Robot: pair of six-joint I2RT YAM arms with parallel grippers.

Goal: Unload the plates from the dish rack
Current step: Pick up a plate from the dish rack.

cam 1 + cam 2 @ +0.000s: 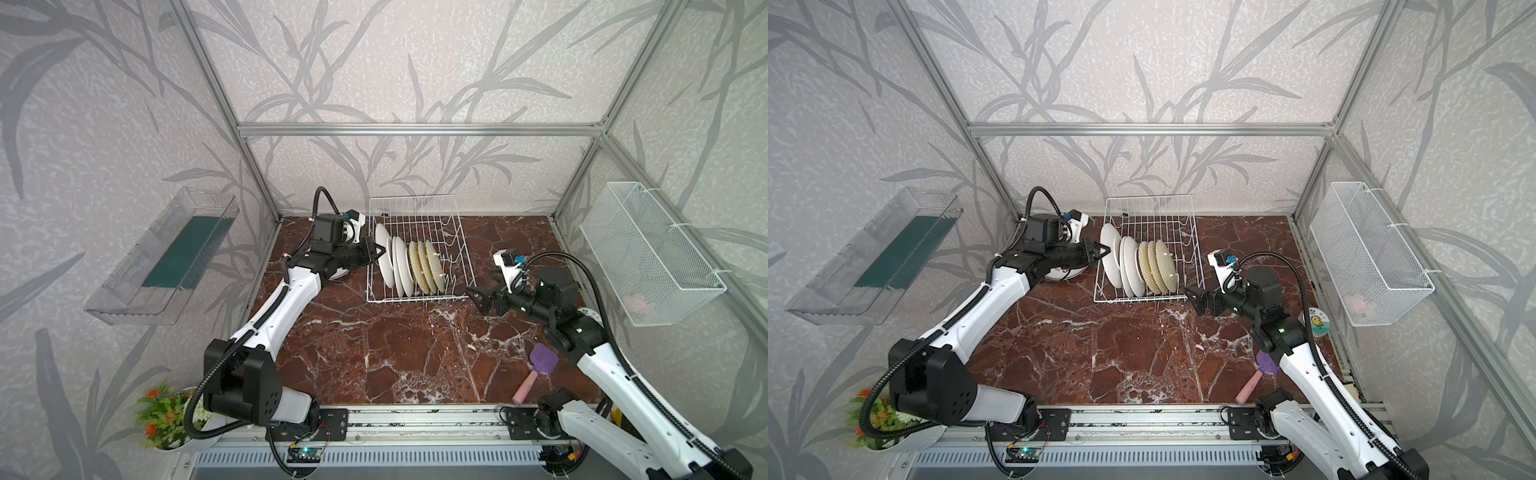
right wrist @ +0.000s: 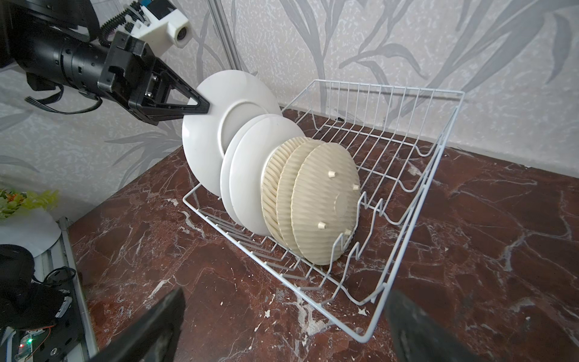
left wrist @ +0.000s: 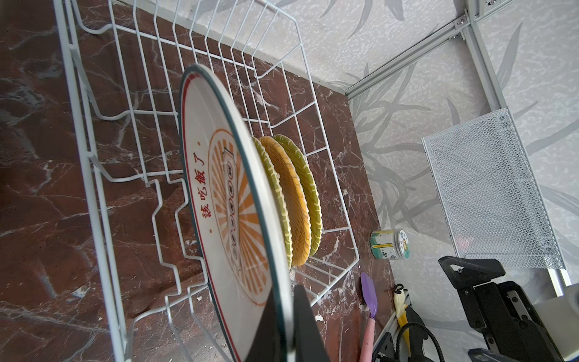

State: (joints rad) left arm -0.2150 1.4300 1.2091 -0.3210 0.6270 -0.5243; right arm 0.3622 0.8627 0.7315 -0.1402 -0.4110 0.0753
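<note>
Left tool point(image 1: 379, 252) clamped on end plate point(image 2: 203, 147); right tool point(image 1: 476, 300) apart beside rack point(image 1: 413, 210); spatula point(image 1: 544, 359) nearby.

Soft, even light is filling my cell, casting only faint shadows under the dish rack point(image 1: 419, 216). In both top views the frame posts point(image 1: 224, 95) are bowing outward, and the plant point(image 1: 166, 411) at seven o'clock is smearing. The fingers point(image 2: 150, 329) of my right gripper point(image 2: 285, 294) are showing as dark blur.

There are one dish rack point(image 2: 376, 141), four white plates point(image 2: 200, 141) (three racked, one lying on the counter point(image 1: 374, 353)), three yellow woven plates point(image 2: 319, 200), one purple spatula point(image 1: 544, 359), one small jar point(image 3: 390, 244) and one mesh basket point(image 1: 652, 249).
</note>
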